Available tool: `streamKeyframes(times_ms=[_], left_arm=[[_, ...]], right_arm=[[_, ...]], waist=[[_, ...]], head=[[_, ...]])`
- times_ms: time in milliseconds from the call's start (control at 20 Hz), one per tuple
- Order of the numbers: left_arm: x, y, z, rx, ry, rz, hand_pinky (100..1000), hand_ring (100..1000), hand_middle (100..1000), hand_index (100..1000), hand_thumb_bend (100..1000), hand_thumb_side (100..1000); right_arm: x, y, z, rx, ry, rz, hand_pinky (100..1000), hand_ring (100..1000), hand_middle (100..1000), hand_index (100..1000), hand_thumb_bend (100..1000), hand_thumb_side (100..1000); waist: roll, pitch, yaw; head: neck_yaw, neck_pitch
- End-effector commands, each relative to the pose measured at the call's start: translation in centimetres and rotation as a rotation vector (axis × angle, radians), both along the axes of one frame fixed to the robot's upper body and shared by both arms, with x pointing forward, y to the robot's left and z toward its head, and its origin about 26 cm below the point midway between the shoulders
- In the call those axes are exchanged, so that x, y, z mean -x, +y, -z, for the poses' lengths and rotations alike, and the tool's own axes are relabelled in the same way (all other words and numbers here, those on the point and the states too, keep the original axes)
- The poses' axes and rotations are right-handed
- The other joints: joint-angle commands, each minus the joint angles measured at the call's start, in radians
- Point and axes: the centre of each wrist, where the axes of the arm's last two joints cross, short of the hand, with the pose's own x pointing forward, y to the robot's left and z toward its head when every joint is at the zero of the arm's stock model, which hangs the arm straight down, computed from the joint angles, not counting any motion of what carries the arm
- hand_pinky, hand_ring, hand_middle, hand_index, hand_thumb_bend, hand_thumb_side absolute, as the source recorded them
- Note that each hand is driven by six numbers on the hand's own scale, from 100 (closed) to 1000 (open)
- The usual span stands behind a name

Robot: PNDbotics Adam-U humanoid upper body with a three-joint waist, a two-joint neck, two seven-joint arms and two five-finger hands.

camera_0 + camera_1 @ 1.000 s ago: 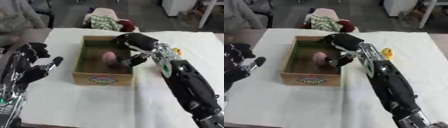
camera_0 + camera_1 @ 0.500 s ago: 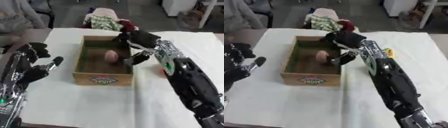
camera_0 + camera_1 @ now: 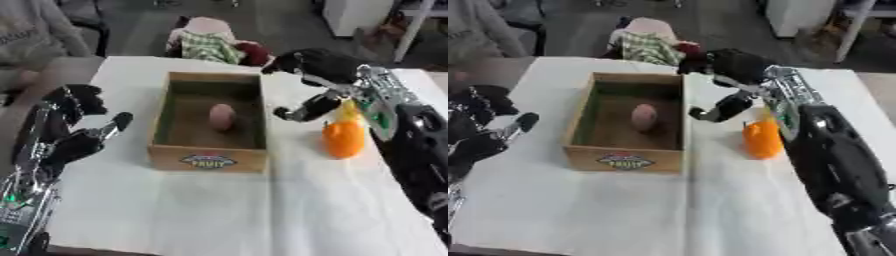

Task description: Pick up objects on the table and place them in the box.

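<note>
**Pink object in the box, orange one out on the cloth**

A pinkish rounded object (image 3: 221,115) lies on the floor of the wooden box (image 3: 208,159). Just right of the box an orange object (image 3: 343,139) stands on the white surface (image 3: 219,210). The right hand (image 3: 317,67) hovers beside the box's right wall, fingers relaxed, holding nothing. The left hand (image 3: 64,131) rests opened at lower left.

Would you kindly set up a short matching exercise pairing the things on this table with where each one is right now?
Things:
1. pink object
2. orange object
3. right robot hand
4. left robot hand

Places:
A. on the cloth, right of the box
B. idle, left of the box
C. inside the box
D. raised beside the box's right wall

Pairs: 1-C, 2-A, 3-D, 4-B
</note>
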Motion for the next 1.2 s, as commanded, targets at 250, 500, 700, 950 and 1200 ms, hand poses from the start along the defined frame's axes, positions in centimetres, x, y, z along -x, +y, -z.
streamKeyframes(times_ms=[250,500,700,950,1200], left_arm=[[0.1,0.7,-0.8,-0.023,-0.027,-0.018,697,534,487,633,674,106],[0.1,0.7,-0.8,-0.025,-0.027,-0.022,697,534,487,633,673,106],[0.1,0.8,-0.8,-0.024,-0.027,-0.026,697,534,487,633,673,107],[0.1,0.7,-0.8,-0.023,-0.026,-0.025,697,534,487,633,672,107],[0.1,0.7,-0.8,-0.023,-0.026,-0.024,698,534,487,633,671,107]], right_arm=[[0.3,-5.2,-1.8,0.092,0.025,0.087,706,845,787,906,489,424],[0.3,-8.1,0.0,0.158,0.113,0.204,707,825,792,905,448,480],[0.3,-10.1,1.7,0.180,0.173,0.313,703,791,796,906,452,491],[0.2,-11.0,3.1,0.198,0.197,0.388,699,767,800,905,450,497],[0.2,-11.1,4.6,0.244,0.219,0.411,703,771,806,883,449,506]], waist=[[-0.001,-0.018,-0.004],[-0.002,-0.018,-0.007],[0.001,-0.017,-0.007],[0.003,-0.014,-0.008],[0.005,-0.014,-0.007]], head=[[0.005,-0.008],[0.010,-0.010],[0.013,-0.011],[0.014,-0.010],[0.014,-0.009]])
